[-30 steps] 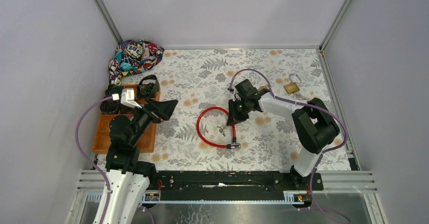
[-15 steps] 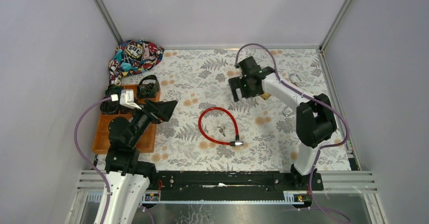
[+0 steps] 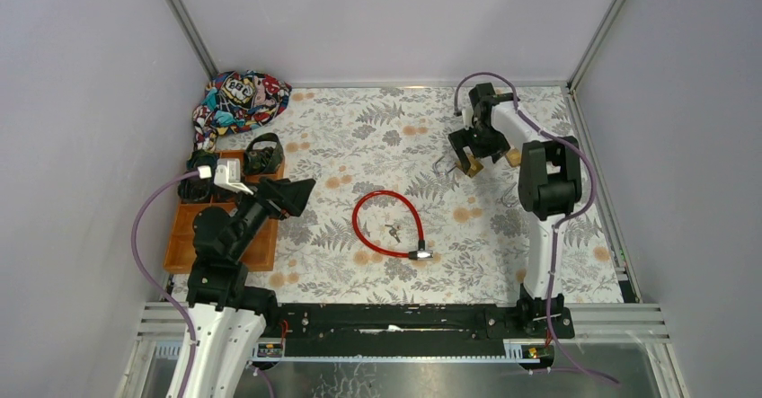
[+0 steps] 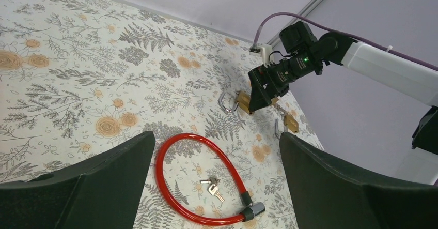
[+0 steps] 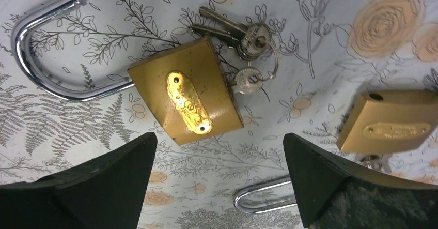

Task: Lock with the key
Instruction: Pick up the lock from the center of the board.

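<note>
Padlock (image 5: 186,100), brass, flat on the cloth (image 5: 310,12) at its far right, directly below the right gripper (image 5: 219,136). Lies with its long axis across the right wrist view, slightly tilted: shackle (image 5: 46,53) to the left, body to the right. Stands unlocked, one shackle leg free of the body. Has a ring of keys (image 5: 248,37) at the body's right end, one key head pressed against that end; seated in the keyhole or not, cannot tell. Jaws of the right gripper spread wide above it, gripping nothing. Same for the left gripper (image 3: 301,199), wide and empty, near an orange tray (image 3: 180,245).

Cloth white, printed with grey ferns and orange roses. Plain lilac walls (image 3: 386,21) on three sides, metal posts (image 3: 184,21) in the far corners.

Shown only by the right wrist view: the ring of keys. Visible in all three: a second padlock (image 5: 395,128) just right of the first, apart from it. Only in the top view: the tray and a patterned fabric bundle (image 3: 238,97) in the far left corner. Missing from the right wrist view: red cable lock (image 3: 388,225) at mid-cloth, small keys (image 3: 393,232) inside its loop.
</note>
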`<state>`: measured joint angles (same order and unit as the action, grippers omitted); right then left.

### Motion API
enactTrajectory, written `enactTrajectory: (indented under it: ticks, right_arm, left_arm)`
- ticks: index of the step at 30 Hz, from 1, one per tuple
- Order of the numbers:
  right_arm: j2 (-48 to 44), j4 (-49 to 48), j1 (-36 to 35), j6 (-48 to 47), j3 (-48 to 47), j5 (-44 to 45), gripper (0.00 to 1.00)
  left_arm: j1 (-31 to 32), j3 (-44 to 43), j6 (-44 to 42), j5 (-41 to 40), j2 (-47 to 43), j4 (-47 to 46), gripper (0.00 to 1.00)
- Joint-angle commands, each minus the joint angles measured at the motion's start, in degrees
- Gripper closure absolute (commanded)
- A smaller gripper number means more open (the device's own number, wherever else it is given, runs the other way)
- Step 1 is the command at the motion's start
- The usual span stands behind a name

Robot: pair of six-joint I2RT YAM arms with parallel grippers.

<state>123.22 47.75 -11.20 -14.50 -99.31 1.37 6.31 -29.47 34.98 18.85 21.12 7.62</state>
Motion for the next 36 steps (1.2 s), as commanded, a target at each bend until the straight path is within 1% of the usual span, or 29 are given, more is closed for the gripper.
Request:
enactTrajectory:
  ticks: [1,3,9,14,15,16,18,20,21,23,24,25,27,29,31,33,36]
  right_arm:
    - [2.0,3.4,0.7,-5.2,-4.9,-5.0,0.00]
    - [2.9,3.0,0.7,-5.3,-5.0,-6.3,0.01]
    - [5.6,0.6,0.7,-4.6,-4.7,-7.6,0.08]
    - [6.3,-1.5,0.6,-3.4,-3.7,-9.4,0.17]
    - [6.0,-2.3,0.6,-3.3,-3.0,-9.5,0.20]
    - [5.7,-3.7,0.6,-3.2,-2.0,-9.6,0.25]
    - [4.8,-5.3,0.5,-3.2,-0.4,-9.3,0.40]
    - [4.1,-6.3,0.5,-3.7,0.9,-9.1,0.60]
    - [3.5,-6.6,0.4,-4.0,1.6,-9.1,0.68]
    - [2.1,-6.6,0.1,-4.5,2.5,-9.6,0.81]
    - [1.2,-6.8,-0.1,-4.5,3.0,-9.8,0.89]
    - [0.3,-7.1,-0.4,-4.3,3.7,-9.9,0.95]
    - [-2.5,-8.5,-1.5,-3.7,5.6,-10.0,1.00]
    - [-5.9,-11.1,-2.9,-2.0,8.2,-10.2,1.00]
    - [-9.3,-14.5,-3.7,1.5,11.1,-12.0,1.00]
    - [-13.0,-18.5,-4.5,5.5,14.9,-14.9,1.00]
    - [-18.8,-26.4,-7.0,10.7,22.5,-17.9,1.00]
  left_arm:
    - [-0.4,-0.9,-1.8,0.2,0.5,-3.3,0.01]
    - [-0.4,-0.6,-1.7,0.2,0.8,-3.8,0.01]
    - [-0.4,-0.1,-1.2,-0.1,2.0,-5.6,0.01]
    - [-0.4,-0.2,-1.8,-0.5,2.4,-5.9,0.01]
    - [-0.4,-0.2,-1.9,-0.4,2.4,-5.9,0.01]
    - [-0.4,-0.4,-1.9,-0.3,2.4,-6.0,0.01]
    - [-0.4,-0.5,-2.2,-0.1,2.4,-5.9,0.01]
    - [-0.4,-0.6,-2.8,0.1,2.4,-5.9,0.01]
    - [-0.4,-0.6,-3.2,0.2,2.3,-5.9,0.01]
    - [-0.4,-0.7,-4.7,0.7,2.5,-6.0,0.01]
    - [-0.4,-0.9,-5.7,1.2,2.6,-6.1,0.01]
    - [-0.4,-1.0,-7.3,1.9,2.6,-6.3,0.01]
    - [-0.4,-1.1,-11.9,3.9,2.8,-6.9,0.01]
    - [-0.3,-1.2,-18.3,6.8,3.1,-6.9,0.01]
    - [-0.3,-1.5,-25.4,9.4,3.6,-5.6,0.02]
    - [-0.3,-1.8,-31.4,11.4,5.1,-2.6,0.01]
    - [-0.2,-2.6,-40.9,14.9,8.9,4.4,0.01]
